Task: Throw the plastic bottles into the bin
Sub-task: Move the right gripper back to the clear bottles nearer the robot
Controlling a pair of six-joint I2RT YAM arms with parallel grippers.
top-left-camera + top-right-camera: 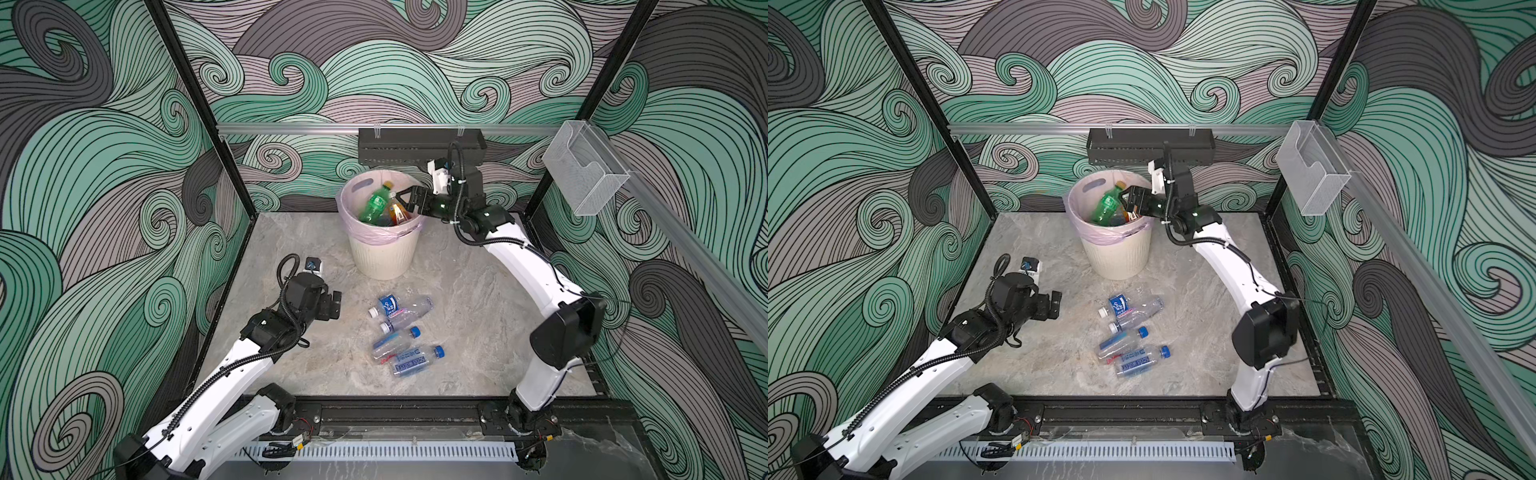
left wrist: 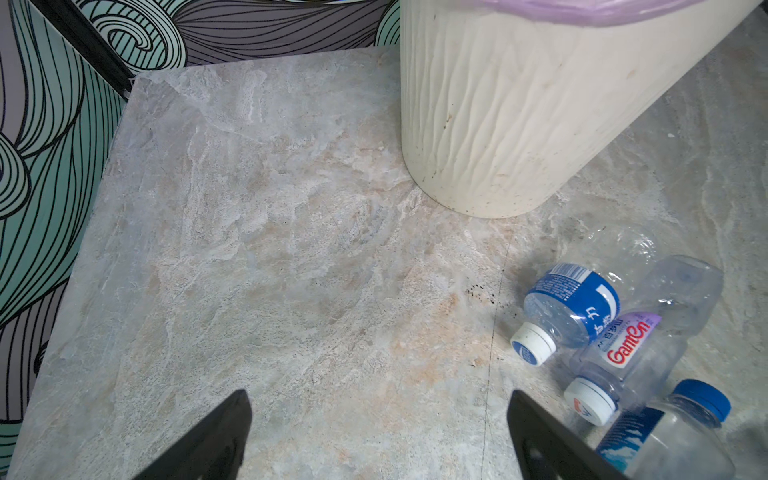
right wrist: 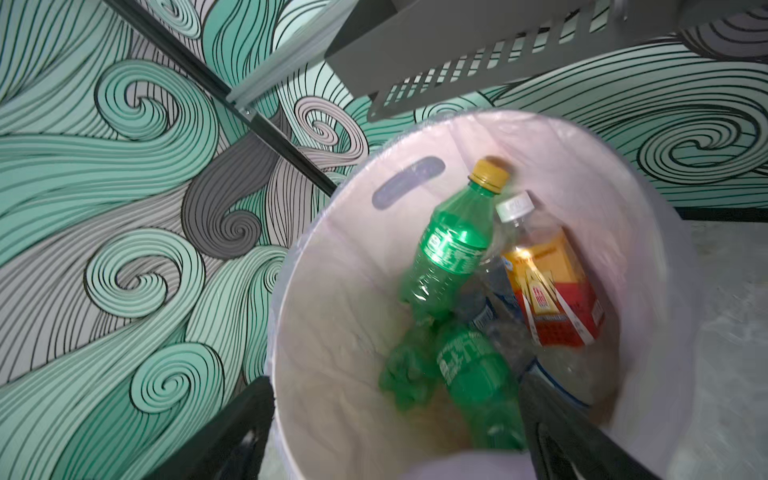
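The cream ribbed bin (image 1: 382, 253) (image 1: 1117, 257) with a pink liner stands at the back of the stone floor. Inside it lie a green bottle (image 3: 453, 245), a second green bottle (image 3: 478, 382), blurred, and an orange-red labelled bottle (image 3: 548, 291). My right gripper (image 1: 401, 197) (image 3: 390, 415) hangs open over the bin's rim, holding nothing. Several clear blue-labelled bottles (image 1: 405, 332) (image 1: 1131, 332) (image 2: 569, 307) lie in a cluster in front of the bin. My left gripper (image 1: 334, 305) (image 2: 378, 424) is open and empty above bare floor, left of that cluster.
A black perforated shelf (image 1: 419, 145) hangs on the back wall just above the bin and the right wrist. A clear wall box (image 1: 584, 174) sits on the right rail. Black frame posts and patterned walls enclose the floor (image 1: 478, 311).
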